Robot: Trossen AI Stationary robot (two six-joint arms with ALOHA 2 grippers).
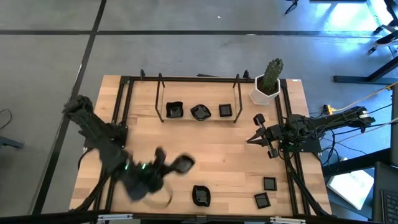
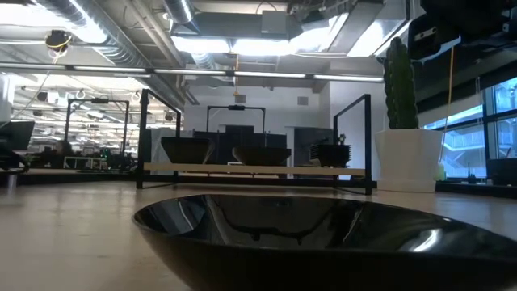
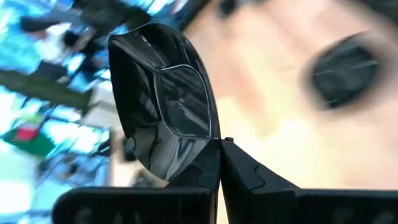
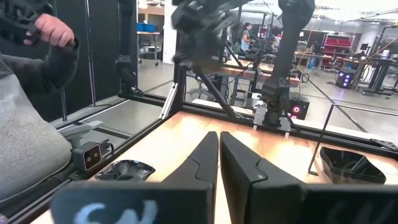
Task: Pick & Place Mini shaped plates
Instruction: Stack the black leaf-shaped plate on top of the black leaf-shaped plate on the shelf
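Midair, left pincer (image 1: 176,165) clamped on black plate's (image 1: 184,163) rim, right pincer (image 1: 249,140) clenched empty, bare tabletop (image 1: 217,152) between.

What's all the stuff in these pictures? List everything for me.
Rack plates: three, black, in a row under the black frame at the far side: wavy-edged, rounded, small square.
Near plate: one, black, rounded, at the table's near edge.
Square plates: two, black, near right corner.
Held plate: one, black, pinched by its edge in the left gripper.
Cactus pot: one, white with a green cactus, far right corner.
Table: one, light wood, with black rails.
Person: one, grey sleeve, seen beyond the table in the right wrist view.
Left gripper: black, shut on the held plate, near left.
Right gripper: black, shut, empty, at the right side.
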